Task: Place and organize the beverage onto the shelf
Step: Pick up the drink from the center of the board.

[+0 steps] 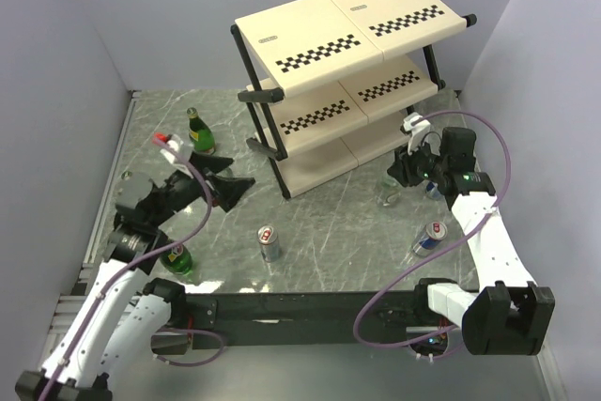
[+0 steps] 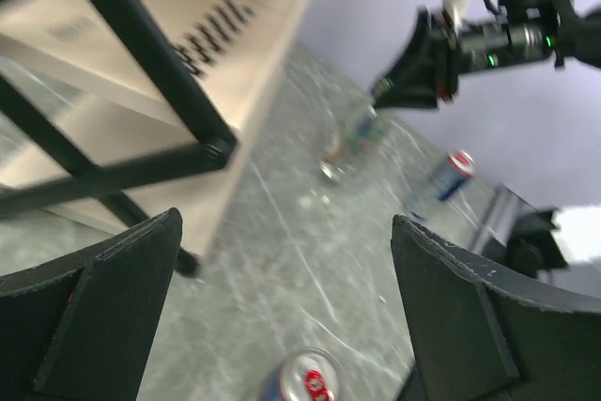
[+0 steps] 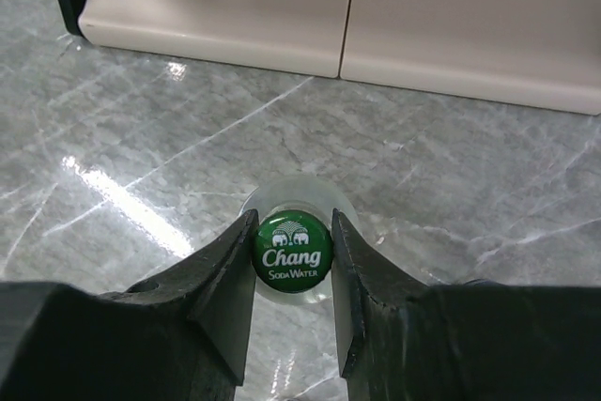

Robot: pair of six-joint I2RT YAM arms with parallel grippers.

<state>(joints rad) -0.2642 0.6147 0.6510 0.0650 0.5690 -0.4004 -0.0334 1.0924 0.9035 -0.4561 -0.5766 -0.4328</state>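
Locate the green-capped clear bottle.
The bottle stands on the table's right side before the shelf's bottom tier, cap clamped in the right gripper; centre of right wrist view.

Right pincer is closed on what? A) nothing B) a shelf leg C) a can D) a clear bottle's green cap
D: the right wrist view shows the right pincer clamped on the green cap of an upright clear bottle.
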